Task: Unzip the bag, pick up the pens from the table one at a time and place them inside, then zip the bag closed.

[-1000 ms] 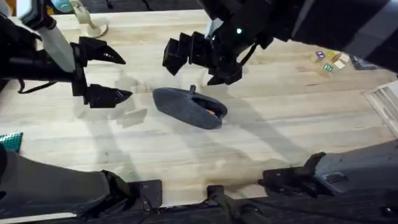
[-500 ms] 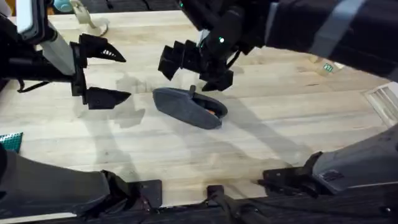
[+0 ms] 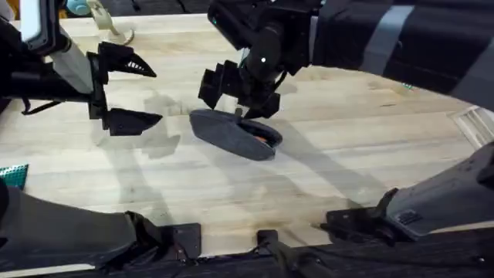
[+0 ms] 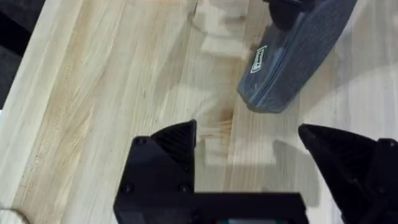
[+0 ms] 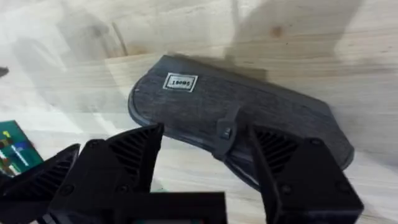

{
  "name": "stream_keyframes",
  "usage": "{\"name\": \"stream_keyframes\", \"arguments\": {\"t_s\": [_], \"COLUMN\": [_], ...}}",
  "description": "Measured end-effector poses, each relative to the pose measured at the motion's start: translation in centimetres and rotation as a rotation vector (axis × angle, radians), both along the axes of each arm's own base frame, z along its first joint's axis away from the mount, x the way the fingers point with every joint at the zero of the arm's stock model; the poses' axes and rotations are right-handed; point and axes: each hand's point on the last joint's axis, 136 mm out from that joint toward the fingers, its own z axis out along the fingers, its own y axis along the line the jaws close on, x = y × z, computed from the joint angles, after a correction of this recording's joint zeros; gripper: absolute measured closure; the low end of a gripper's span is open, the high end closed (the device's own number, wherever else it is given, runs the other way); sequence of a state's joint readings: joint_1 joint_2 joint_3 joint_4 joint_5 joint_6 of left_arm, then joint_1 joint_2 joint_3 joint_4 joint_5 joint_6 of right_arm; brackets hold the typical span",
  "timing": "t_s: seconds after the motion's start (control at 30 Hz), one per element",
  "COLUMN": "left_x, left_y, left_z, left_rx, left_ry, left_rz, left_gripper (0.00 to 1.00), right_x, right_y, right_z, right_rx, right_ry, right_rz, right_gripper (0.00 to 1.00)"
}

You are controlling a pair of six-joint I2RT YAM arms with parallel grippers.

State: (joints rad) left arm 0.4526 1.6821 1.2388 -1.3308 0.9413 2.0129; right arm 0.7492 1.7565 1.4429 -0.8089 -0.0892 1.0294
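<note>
The grey bag (image 3: 231, 133) lies on the table (image 3: 324, 170) near the middle, its zip partly open, with a bit of orange pen (image 3: 263, 138) showing in the gap. My right gripper (image 3: 238, 102) hovers open just over the bag's far edge. In the right wrist view the bag (image 5: 249, 112) lies below, and its zip pull (image 5: 226, 129) stands up between the spread black fingers (image 5: 134, 155) of that gripper (image 5: 211, 163). My left gripper (image 3: 133, 91) is open to the left of the bag, apart from it. In the left wrist view it (image 4: 255, 146) faces the bag's rounded end (image 4: 286, 62).
Small coloured blocks (image 3: 407, 85) lie at the far right and a pale slatted tray (image 3: 478, 123) sits at the right edge. A teal item (image 3: 11, 174) lies at the left edge, and a wooden piece (image 3: 112, 29) stands at the back left.
My right gripper has moved left and down, closing in on the bag's zip pull. The left gripper and the bag have stayed where they were.
</note>
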Motion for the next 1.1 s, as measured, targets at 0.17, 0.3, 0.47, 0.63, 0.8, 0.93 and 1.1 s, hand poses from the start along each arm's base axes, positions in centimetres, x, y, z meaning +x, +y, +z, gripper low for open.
{"name": "stream_keyframes", "arguments": {"t_s": [0.17, 0.3, 0.47, 0.63, 0.8, 0.93, 1.1], "left_x": [0.0, 0.0, 0.0, 0.0, 0.0, 0.0, 0.0], "left_y": [0.0, 0.0, 0.0, 0.0, 0.0, 0.0, 0.0], "left_z": [0.0, 0.0, 0.0, 0.0, 0.0, 0.0, 0.0], "left_rx": [0.000, 0.000, 0.000, 0.000, 0.000, 0.000, -0.001], "left_ry": [0.000, 0.000, 0.000, 0.000, 0.000, 0.000, 0.002], "left_rz": [0.000, 0.000, 0.000, 0.000, 0.000, 0.000, -0.001], "left_gripper": [0.007, 0.007, 0.008, 0.007, 0.008, 0.008, 0.008], "right_x": [-0.7, -0.7, -0.7, -1.2, -1.6, -1.6, -1.4], "right_y": [0.6, 0.7, 0.7, 0.2, -0.3, -0.3, -0.5], "right_z": [0.0, 0.0, 0.0, -0.4, -1.5, -1.6, -1.6], "right_rx": [0.000, 0.000, 0.000, -0.021, -0.059, -0.064, -0.064], "right_ry": [0.000, 0.000, 0.000, 0.025, 0.063, 0.063, 0.061], "right_rz": [0.023, 0.025, 0.025, 0.018, 0.010, 0.009, 0.006], "right_gripper": [0.286, 0.344, 0.438, 0.607, 0.965, 0.969, 0.968]}}
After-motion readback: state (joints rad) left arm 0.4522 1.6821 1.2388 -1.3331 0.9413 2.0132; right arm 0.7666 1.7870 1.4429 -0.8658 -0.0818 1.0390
